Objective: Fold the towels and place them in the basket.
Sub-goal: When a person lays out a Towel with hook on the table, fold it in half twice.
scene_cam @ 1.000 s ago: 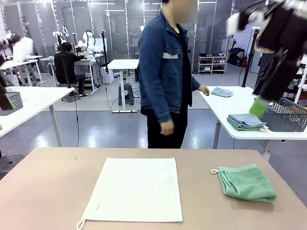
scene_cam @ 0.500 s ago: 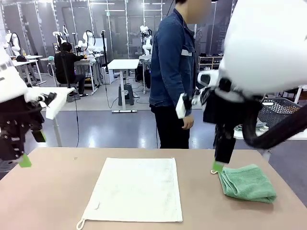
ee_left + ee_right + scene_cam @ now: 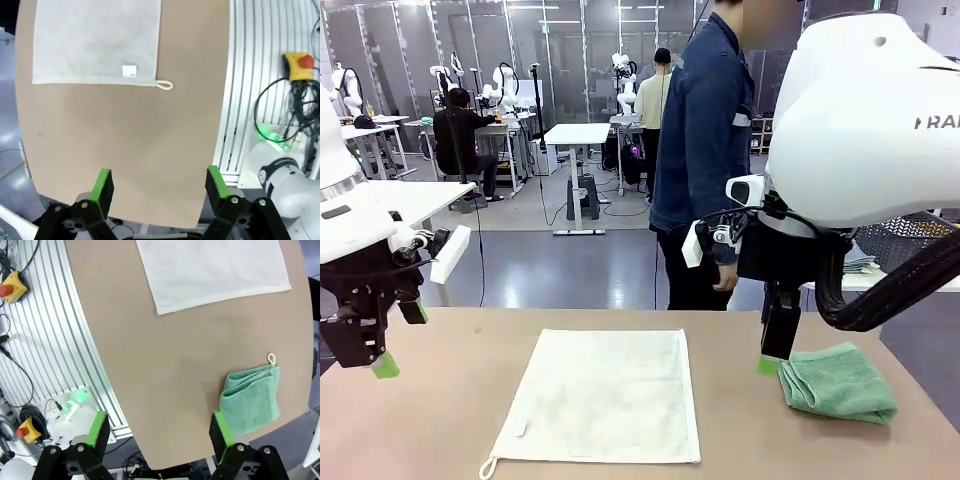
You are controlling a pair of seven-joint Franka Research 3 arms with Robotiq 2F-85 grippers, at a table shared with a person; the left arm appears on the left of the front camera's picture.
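On table (image 3: 440,420): cream towel (image 3: 605,395), tag (image 3: 129,71) | mint towel (image 3: 838,382) folded | right arm (image 3: 865,120): "RA"

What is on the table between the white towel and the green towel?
Nothing, just bare brown table between the white towel and the green towel, as the right wrist view shows.

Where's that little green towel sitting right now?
In the front view, the green towel lies folded on the right side of the table. It is to the right of the spread-out cream-white towel, with the right gripper close by its left edge.
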